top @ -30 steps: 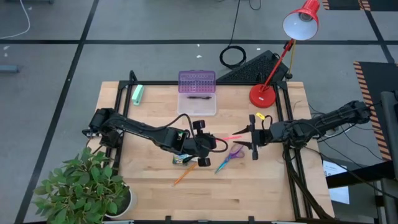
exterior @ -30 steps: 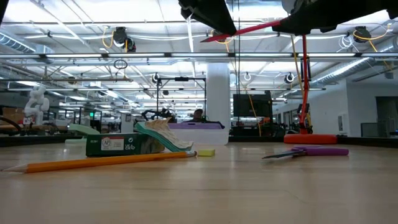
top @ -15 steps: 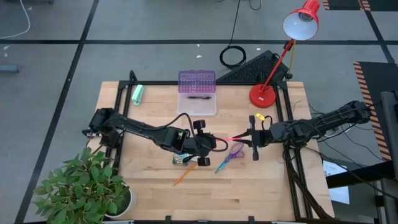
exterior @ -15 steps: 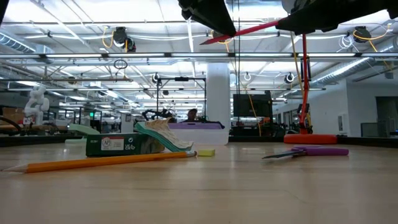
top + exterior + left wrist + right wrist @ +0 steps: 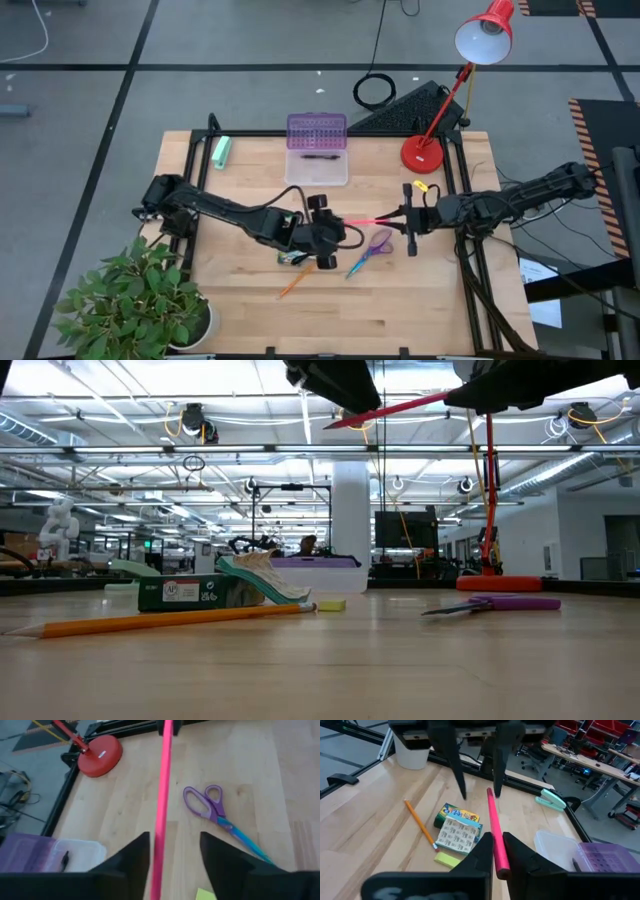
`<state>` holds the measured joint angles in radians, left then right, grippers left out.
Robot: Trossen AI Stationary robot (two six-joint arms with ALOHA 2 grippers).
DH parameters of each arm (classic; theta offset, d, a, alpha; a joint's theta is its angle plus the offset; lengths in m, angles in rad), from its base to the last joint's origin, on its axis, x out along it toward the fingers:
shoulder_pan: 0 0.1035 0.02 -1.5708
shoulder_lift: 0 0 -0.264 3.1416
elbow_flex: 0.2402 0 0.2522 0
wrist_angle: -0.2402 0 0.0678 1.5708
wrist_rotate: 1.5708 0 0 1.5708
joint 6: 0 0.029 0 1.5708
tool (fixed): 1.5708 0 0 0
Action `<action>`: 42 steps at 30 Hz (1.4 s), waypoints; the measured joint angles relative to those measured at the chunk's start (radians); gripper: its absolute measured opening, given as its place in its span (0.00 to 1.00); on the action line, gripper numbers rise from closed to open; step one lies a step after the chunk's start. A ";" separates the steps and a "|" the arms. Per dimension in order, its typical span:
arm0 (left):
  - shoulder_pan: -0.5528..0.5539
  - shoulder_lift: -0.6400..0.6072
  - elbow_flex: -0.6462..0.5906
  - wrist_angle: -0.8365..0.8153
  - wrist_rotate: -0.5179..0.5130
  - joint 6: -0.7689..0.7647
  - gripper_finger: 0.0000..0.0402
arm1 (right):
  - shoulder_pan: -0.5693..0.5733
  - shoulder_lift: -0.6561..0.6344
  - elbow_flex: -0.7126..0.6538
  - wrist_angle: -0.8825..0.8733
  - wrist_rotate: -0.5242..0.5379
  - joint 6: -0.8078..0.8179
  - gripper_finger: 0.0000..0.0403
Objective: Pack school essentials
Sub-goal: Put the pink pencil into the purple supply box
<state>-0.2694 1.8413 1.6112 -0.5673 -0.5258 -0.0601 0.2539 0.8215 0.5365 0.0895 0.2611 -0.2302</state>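
mid-air handoff over table centre: right gripper (image 5: 408, 222) clamped on one end of the thin pink pencil (image 5: 366, 221), held level above the wood so its free end sits between the left gripper (image 5: 330, 236) fingers, just opened to release it

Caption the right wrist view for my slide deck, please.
Right end effector holds pink pencil toward open left end effector.

Grey floor (image 5: 250, 60) with dark lines; ceiling strip lights (image 5: 150, 455) glow overhead.
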 joint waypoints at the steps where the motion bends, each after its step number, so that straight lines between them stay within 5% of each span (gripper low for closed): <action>1: -0.006 -0.009 0.000 -0.009 -0.020 0.000 0.49 | 0.000 -0.009 0.000 -0.009 0.000 -0.002 0.03; 13: -0.016 -0.112 -0.021 -0.001 -0.083 0.045 0.53 | 0.002 -0.163 0.001 -0.119 -0.001 0.003 0.03; 20: 0.026 -0.167 -0.237 0.328 -0.084 0.078 0.53 | 0.002 -0.199 0.001 -0.135 -0.001 0.005 0.04; 32: 0.078 -0.309 -0.703 1.032 0.135 0.145 0.53 | 0.002 -0.214 0.000 -0.147 -0.001 0.004 0.04; 37: 0.101 -0.309 -0.730 1.094 0.147 0.131 0.53 | 0.002 -0.210 0.000 -0.144 -0.001 0.005 0.04; 42: 0.121 -0.309 -0.698 1.093 0.286 0.137 0.53 | 0.002 -0.201 0.000 -0.139 -0.001 0.002 0.04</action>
<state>-0.1482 1.5326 0.9132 0.5256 -0.2395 0.0766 0.2558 0.6207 0.5367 -0.0500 0.2600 -0.2287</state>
